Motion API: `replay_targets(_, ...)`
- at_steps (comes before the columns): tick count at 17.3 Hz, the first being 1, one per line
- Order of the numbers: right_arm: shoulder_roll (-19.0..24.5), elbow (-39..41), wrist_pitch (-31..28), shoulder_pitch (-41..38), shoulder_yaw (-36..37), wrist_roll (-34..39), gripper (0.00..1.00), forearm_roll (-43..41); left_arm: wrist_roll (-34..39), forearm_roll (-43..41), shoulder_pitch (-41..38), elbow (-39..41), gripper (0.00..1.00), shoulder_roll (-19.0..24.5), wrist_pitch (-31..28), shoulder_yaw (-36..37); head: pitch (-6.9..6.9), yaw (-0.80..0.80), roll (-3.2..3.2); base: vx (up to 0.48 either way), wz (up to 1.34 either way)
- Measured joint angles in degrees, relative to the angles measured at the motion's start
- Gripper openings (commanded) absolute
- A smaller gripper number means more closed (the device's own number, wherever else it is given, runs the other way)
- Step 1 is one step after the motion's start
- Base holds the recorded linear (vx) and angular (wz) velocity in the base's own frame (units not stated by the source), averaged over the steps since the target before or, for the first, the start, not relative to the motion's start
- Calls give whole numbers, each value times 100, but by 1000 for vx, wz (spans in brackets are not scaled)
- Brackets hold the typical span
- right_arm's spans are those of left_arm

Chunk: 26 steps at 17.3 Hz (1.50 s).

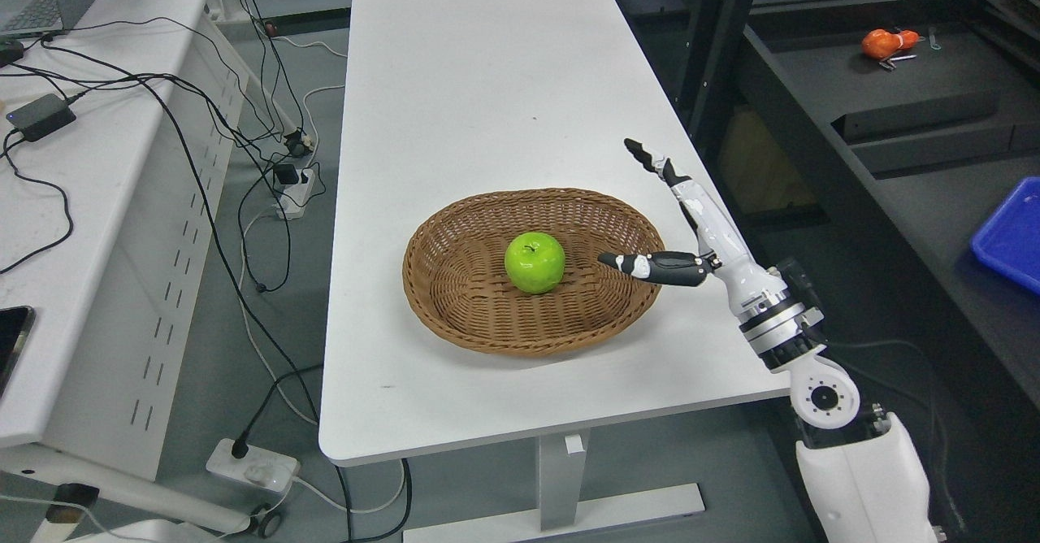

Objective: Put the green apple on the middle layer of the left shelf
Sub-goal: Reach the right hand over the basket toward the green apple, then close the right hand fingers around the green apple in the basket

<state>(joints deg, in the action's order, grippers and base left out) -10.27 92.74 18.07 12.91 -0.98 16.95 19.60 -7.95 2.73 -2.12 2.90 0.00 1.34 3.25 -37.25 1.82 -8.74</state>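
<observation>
A green apple [535,262] lies in the middle of a brown wicker basket [455,283] on the white table [487,96]. My right hand [650,218] comes up from the lower right and hovers over the basket's right rim, to the right of the apple and not touching it. Its fingers are spread, the thumb [630,263] pointing left toward the apple and the other fingers [650,157] stretched away toward the far side. It holds nothing. The left arm is out of view.
A dark shelf unit [894,120] stands to the right with an orange object [887,43] on one level and a blue tray [1011,234] at the edge. Left of the table are a white desk [89,226], cables and power strips on the floor.
</observation>
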Motion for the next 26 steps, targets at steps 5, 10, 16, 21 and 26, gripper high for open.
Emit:
replay_targets(5, -293, 43, 57, 230, -203, 183, 100, 505, 0, 0, 1, 0, 100, 0, 7, 0, 0, 0, 0, 0, 0)
replay_targets(10, -343, 71, 22, 315, -531, 196, 100, 1297, 1, 0, 1, 0, 100, 0, 7, 0, 0, 0, 0, 0, 0)
replay_targets(16, -350, 71, -7, 389, -1100, 257, 100, 2140, 0, 0, 0, -1, 100, 0, 8, 0, 0, 0, 0, -1, -2)
replay_targets(21, -230, -168, -81, 796, -1429, 547, 100, 2357, -4, 0, 1, 0, 100, 0, 8, 0, 0, 0, 0, -1, -7)
replay_targets(26, -139, -510, -225, 1219, -1558, 904, 100, 2153, -4, 0, 1, 0, 100, 0, 9, 0, 0, 0, 0, 0, 0)
